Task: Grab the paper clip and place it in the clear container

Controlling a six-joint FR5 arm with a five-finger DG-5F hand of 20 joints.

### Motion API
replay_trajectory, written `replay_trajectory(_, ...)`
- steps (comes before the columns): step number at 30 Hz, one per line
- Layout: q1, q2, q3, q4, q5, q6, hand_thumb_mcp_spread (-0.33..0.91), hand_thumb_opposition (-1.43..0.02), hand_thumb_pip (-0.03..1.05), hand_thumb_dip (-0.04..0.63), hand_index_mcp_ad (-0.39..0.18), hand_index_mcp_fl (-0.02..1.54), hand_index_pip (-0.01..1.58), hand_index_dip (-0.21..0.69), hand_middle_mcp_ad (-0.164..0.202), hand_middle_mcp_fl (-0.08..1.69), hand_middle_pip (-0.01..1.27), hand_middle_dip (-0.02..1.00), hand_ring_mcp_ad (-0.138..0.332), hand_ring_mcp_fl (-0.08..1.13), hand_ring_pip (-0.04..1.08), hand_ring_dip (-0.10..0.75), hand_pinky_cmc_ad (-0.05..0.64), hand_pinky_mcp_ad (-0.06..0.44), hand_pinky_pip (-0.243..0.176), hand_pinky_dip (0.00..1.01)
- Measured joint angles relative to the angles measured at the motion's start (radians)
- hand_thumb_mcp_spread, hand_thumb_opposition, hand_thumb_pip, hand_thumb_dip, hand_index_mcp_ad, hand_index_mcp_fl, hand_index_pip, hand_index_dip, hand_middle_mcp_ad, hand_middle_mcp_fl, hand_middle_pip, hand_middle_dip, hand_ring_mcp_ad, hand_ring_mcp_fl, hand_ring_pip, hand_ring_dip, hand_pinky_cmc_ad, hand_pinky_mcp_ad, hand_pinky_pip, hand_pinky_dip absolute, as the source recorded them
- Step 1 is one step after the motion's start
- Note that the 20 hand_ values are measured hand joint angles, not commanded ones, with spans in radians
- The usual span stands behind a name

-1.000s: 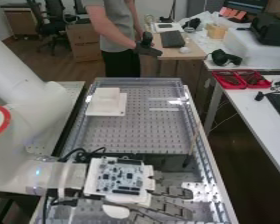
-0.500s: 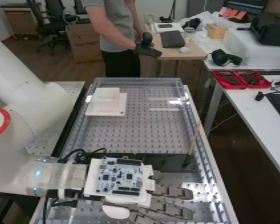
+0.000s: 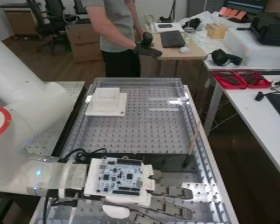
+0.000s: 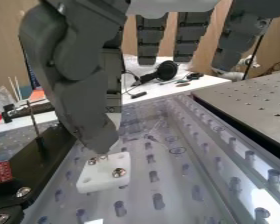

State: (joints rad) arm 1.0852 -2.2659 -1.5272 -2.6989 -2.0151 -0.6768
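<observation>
Just one circuit board (image 3: 121,176) here, plus two flat white plates (image 3: 107,95), and a couple of red trays (image 3: 229,80) side by side. Also one cardboard box (image 3: 84,44), one black headset (image 4: 166,70) and, yep, one little white block (image 4: 97,184).

The arm (image 3: 41,102) was white with a red ring, and the hand (image 3: 169,206) was dark grey. White and pale blue, the circuit board (image 3: 119,176) was flecked with black. A regular grid of dark dots patterned the grey table (image 3: 137,131); near its far left corner, the plates (image 3: 105,106) were white. The small block (image 4: 97,175) was white, its screws (image 4: 119,172) silvery.
</observation>
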Motion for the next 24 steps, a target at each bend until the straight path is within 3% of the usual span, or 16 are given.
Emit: replay_trajectory(24,0.001,-0.004,-0.008,0.005,0.004,0.003,0.47,-0.88,0.64,0.272,-0.22,0.3,1.4,0.033,0.009,0.01,0.12,0.17,0.117,0.0,0.08,0.112,0.33,0.269,-0.063,0.2)
